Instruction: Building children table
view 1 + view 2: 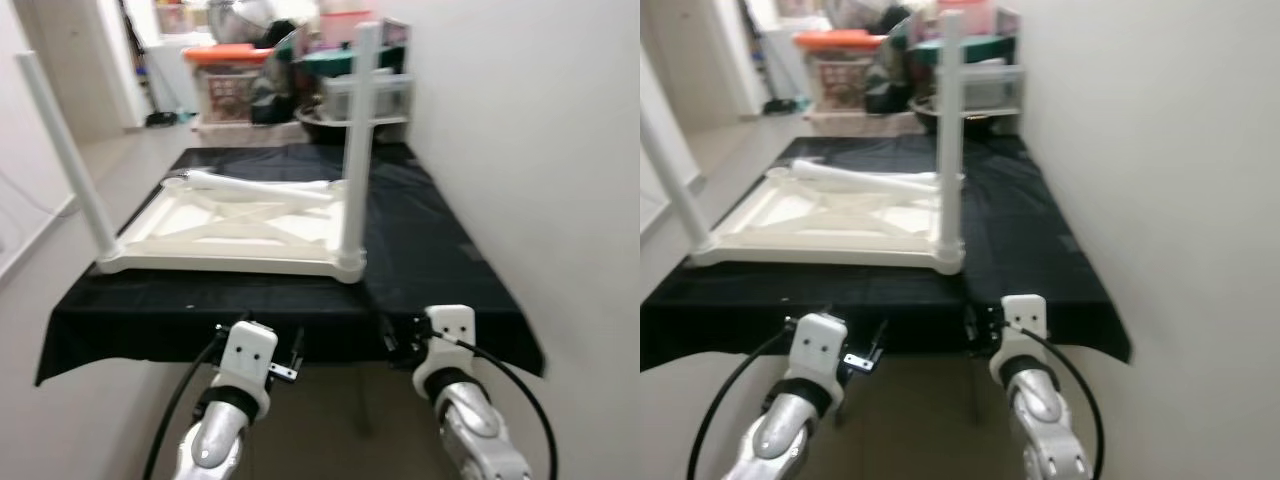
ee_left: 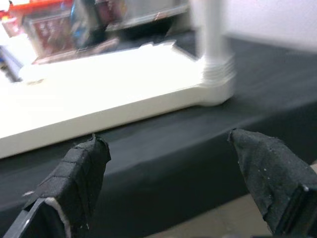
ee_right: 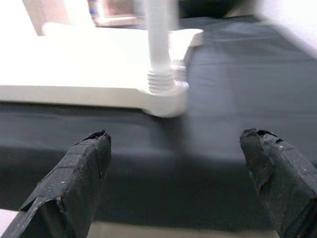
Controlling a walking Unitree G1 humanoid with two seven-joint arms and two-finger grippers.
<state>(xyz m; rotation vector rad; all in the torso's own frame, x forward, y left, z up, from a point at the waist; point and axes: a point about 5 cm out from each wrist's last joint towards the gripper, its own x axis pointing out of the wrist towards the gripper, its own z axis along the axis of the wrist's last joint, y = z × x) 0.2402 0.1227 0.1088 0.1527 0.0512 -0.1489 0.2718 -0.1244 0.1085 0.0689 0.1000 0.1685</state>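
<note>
The tabletop (image 1: 235, 232) in the middle of the frame is cream-white, with a raised cross pattern of ribs on its upturned underside. The two legs (image 1: 358, 130) standing on it are plain white, as is the loose leg (image 1: 255, 186) lying along its far edge. The cloth (image 1: 440, 250) beneath is plain black. The wall (image 1: 540, 130) on the right of the frame is off-white, and the floor (image 1: 120, 170) at the upper left is pale beige. At the top centre a basket (image 1: 232, 85) is white with an orange-red lid. At the bottom, the left gripper (image 2: 168, 163) and right gripper (image 3: 176, 168) have black fingers on silver arms with white wrist housings and black cables.
</note>
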